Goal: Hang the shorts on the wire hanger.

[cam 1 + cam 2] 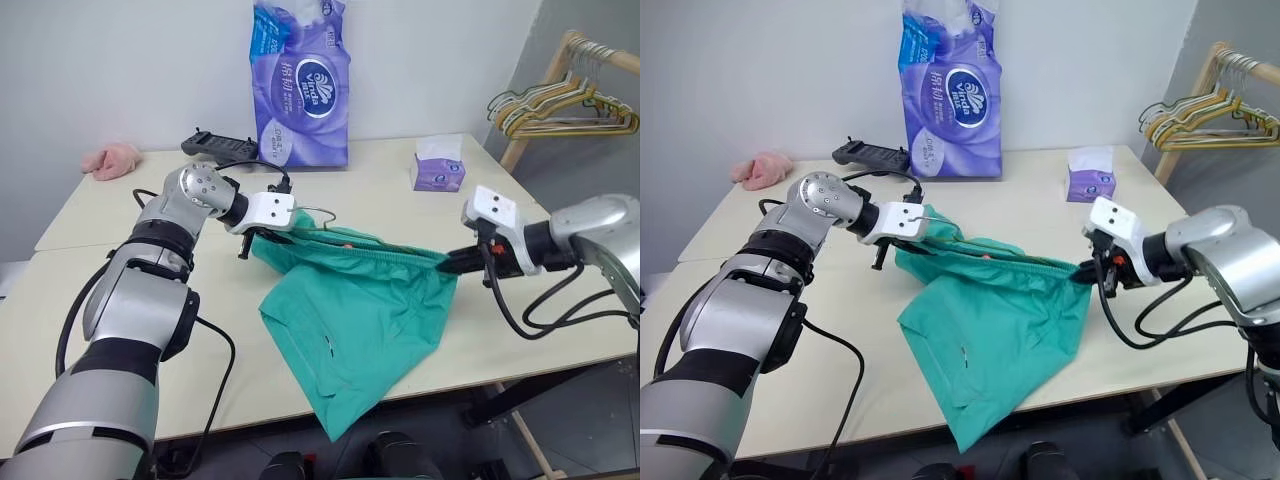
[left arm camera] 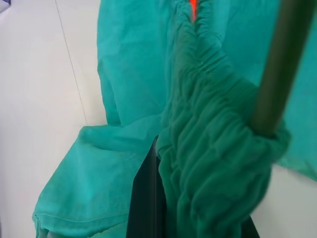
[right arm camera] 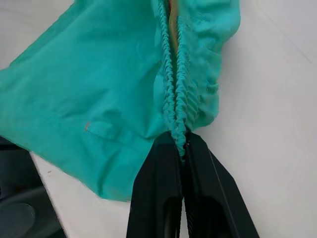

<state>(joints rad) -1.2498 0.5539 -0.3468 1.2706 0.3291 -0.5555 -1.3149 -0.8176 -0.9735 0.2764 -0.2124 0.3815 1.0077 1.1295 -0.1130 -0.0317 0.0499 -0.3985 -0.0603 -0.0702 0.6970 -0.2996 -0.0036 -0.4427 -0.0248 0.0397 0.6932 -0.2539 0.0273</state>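
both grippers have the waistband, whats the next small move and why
Probably let go of the right end while the left gripper keeps its hold. The left gripper and right gripper are each shut on the shorts, waistband stretched between them with the wire hanger hook showing at the left end, but the legs drape on the table.

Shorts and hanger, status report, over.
Left gripper and right gripper shut on the shorts waistband, stretched between them. Wire hanger hook showing at left end. Legs trail off table edge.
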